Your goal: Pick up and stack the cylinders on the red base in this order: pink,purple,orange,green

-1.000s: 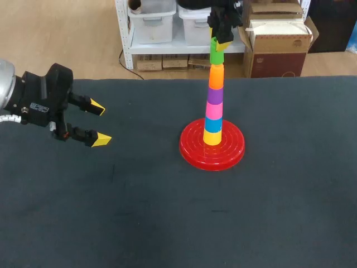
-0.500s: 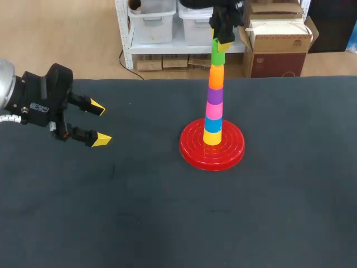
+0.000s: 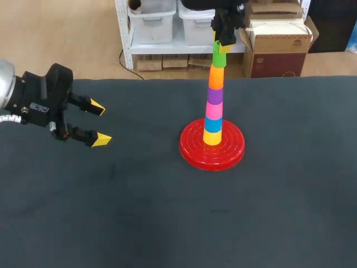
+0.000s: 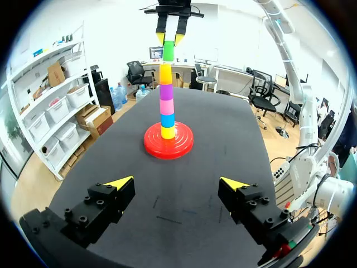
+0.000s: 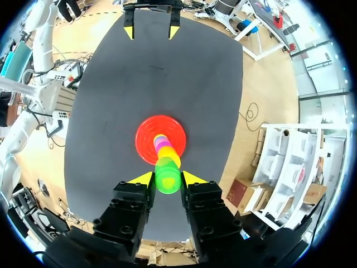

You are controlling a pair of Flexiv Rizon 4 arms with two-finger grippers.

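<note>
The green cylinder (image 3: 218, 58) is clasped between the narrowly set fingers of the right gripper (image 5: 167, 180). Over the last second it has been brought from a slight tilt to upright and lowered to just above the orange cylinder (image 3: 216, 77), atop the stack on the red base (image 3: 192, 151). Only the final lowering and the release are judged to remain. The left gripper (image 3: 99, 123) is held wide open, well apart from the base.

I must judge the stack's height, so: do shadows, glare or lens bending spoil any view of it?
Head view: even light, no glare on the table, the stack stands plain. Left wrist view: table edges bow, yet the stack reads upright. Right wrist view: the stack is seen end-on under the right gripper, so foreshortened.
</note>
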